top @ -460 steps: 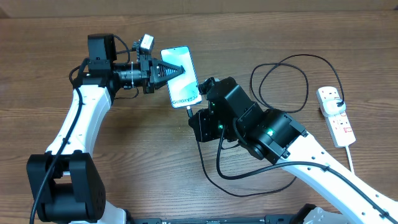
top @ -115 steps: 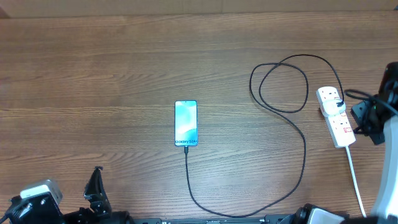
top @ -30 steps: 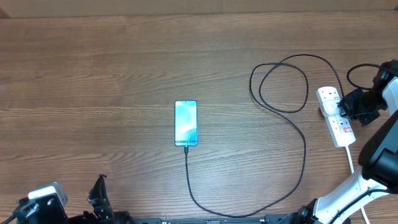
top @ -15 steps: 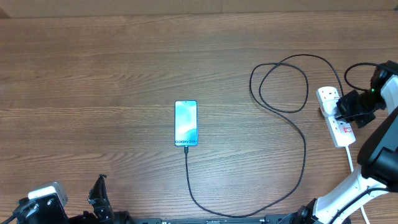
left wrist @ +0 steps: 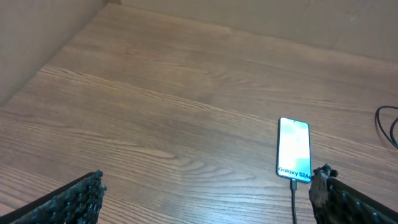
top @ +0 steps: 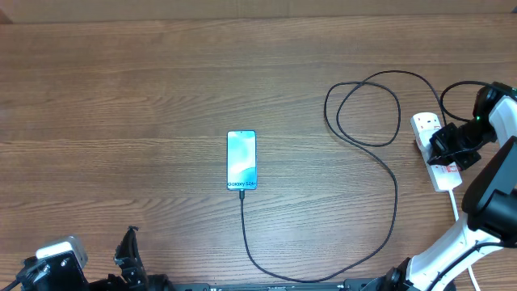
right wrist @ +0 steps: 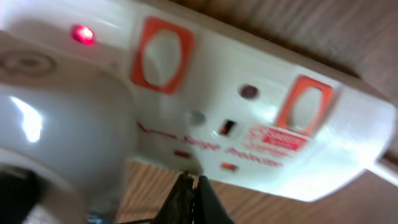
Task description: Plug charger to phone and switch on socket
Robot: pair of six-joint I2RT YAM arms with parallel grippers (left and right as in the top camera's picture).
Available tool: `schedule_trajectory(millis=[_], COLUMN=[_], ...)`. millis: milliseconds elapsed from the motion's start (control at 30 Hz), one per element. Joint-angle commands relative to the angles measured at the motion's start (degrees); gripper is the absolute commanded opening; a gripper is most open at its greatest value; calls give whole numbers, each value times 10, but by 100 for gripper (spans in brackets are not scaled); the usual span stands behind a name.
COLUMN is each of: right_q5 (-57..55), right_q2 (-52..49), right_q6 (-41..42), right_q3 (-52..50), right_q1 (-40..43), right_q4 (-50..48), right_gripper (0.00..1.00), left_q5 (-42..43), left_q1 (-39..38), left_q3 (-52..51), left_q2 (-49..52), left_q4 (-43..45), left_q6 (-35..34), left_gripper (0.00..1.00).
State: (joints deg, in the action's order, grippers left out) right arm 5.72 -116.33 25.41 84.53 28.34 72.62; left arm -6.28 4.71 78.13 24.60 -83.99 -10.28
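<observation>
The phone lies face up mid-table with its light-blue screen lit, also seen in the left wrist view as the phone. The charger, a thin black cable, is plugged into the phone's near end, loops right and runs to the far end of the white socket. My right gripper is shut, with its tips down on the socket's middle. Up close, the shut gripper points at the socket, where a red lamp glows beside an orange switch. My left gripper is open and empty, high over the front edge.
The socket's thick white cord trails toward the front right. The charger's loops lie left of the socket. A wall or board rises along the table's left side.
My right gripper has moved right and down, from beside the phone onto the socket. The phone, cable and left arm have moved too.
</observation>
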Motion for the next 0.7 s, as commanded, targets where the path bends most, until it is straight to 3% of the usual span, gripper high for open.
schedule_trajectory(millis=[0, 233, 433, 667], right_q5=[-23, -30, 48, 56], right_q2=[78, 210, 346, 518], right_q6=[-4, -7, -93, -107], right_q3=[-1, -1, -1, -1], right_q1=[-3, -3, -5, -5], right_q4=[13, 54, 94, 144], right_gripper=[4, 4, 4, 4], left_q5=[-8, -7, -8, -8], left_q1=[2, 2, 2, 7], left_q3=[-1, -1, -1, -1], left_q2=[-2, -47, -96, -145], left_q4=[7, 7, 6, 6], left_q6=[9, 9, 9, 11], left_gripper=[100, 99, 100, 100])
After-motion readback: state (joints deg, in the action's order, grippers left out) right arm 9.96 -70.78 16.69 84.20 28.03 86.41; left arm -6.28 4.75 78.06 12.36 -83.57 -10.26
